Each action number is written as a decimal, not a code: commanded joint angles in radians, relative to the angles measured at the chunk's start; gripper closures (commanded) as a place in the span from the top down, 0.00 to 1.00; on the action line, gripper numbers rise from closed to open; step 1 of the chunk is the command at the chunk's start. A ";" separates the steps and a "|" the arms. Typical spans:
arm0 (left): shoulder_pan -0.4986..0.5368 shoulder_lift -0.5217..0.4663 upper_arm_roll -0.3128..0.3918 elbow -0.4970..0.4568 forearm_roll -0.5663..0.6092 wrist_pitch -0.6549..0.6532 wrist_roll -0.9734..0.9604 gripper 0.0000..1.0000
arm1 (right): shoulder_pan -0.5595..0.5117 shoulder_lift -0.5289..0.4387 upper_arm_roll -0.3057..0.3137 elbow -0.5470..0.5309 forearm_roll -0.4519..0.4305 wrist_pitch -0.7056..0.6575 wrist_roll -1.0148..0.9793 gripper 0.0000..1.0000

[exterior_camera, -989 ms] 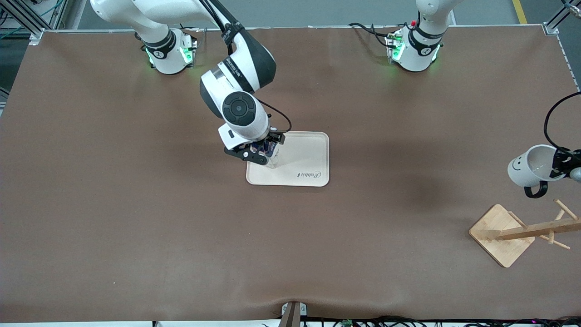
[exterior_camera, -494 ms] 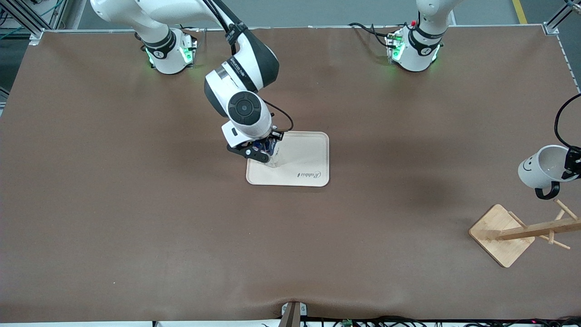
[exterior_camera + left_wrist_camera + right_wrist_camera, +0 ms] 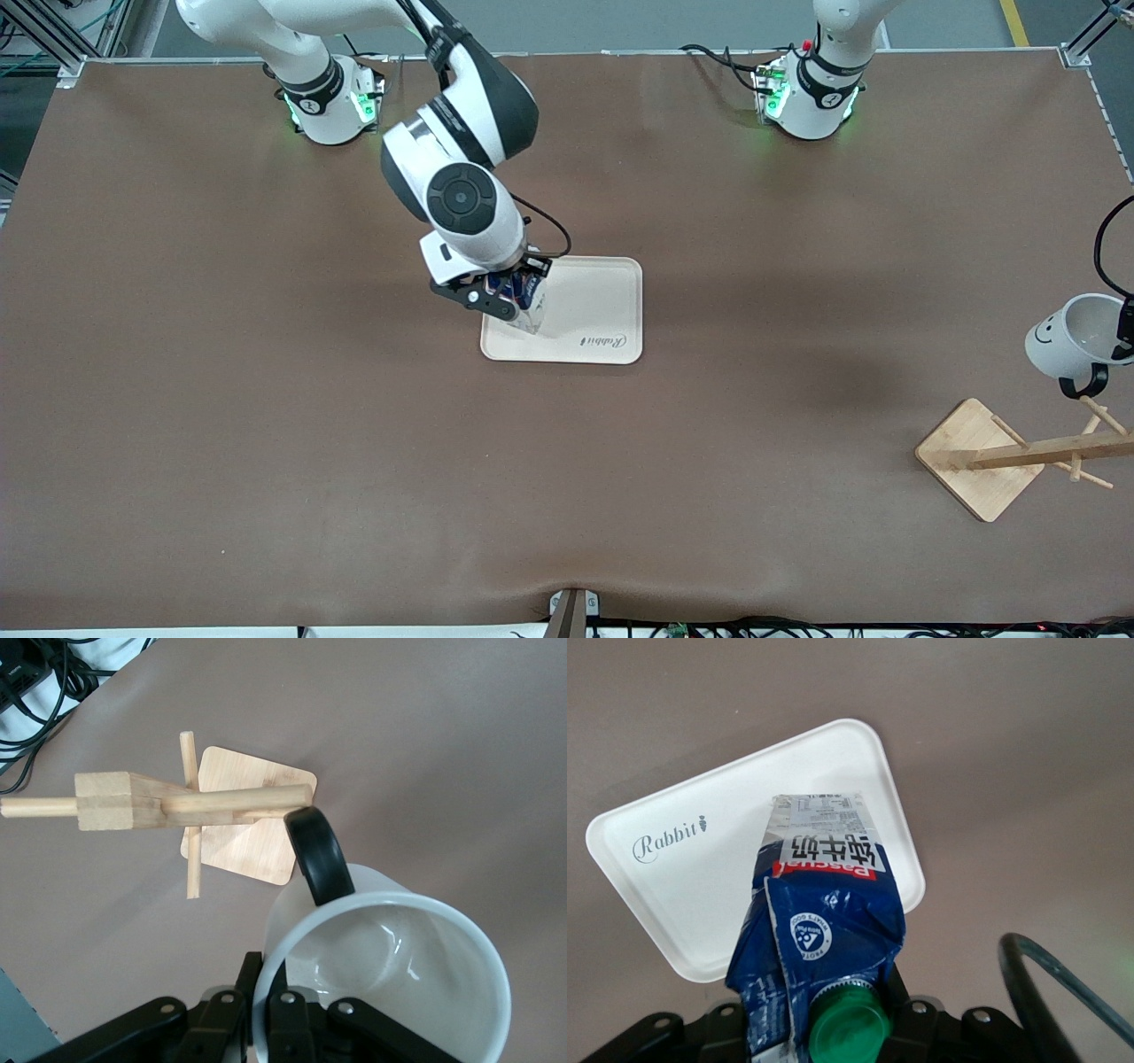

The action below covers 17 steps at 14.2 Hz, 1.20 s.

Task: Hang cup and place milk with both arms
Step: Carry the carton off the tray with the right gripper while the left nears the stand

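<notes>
The cup (image 3: pixel 1072 337), white with a smiley face, hangs tilted in the air over the table's edge at the left arm's end. My left gripper (image 3: pixel 1127 330) is shut on its rim, one finger inside and one outside (image 3: pixel 270 979). Its black loop handle (image 3: pixel 314 855) is just above a peg of the wooden rack (image 3: pixel 248 815). The milk (image 3: pixel 523 299), a blue carton with a green cap (image 3: pixel 846 1023), is upright over the tray's (image 3: pixel 602 310) corner. My right gripper (image 3: pixel 503 297) is shut on its dented upper part (image 3: pixel 824 912). Whether its base rests on the tray (image 3: pixel 673 895) is hidden.
The wooden rack (image 3: pixel 983 456) stands on a square base near the left arm's end of the table, nearer the front camera than the cup, its pegs sticking out sideways. A black cable (image 3: pixel 1107 239) loops above the cup. The brown table surface (image 3: pixel 354 443) lies bare around the tray.
The left gripper has carried the cup toward the rack's pegs and farther toward the table's edge. The right wrist has shifted slightly over the tray's corner, with the milk between its fingers.
</notes>
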 commanded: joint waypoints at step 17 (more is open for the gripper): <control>-0.012 -0.004 -0.035 0.029 -0.073 0.000 -0.055 0.00 | -0.703 -0.320 0.004 -0.466 -0.235 0.003 -1.071 0.00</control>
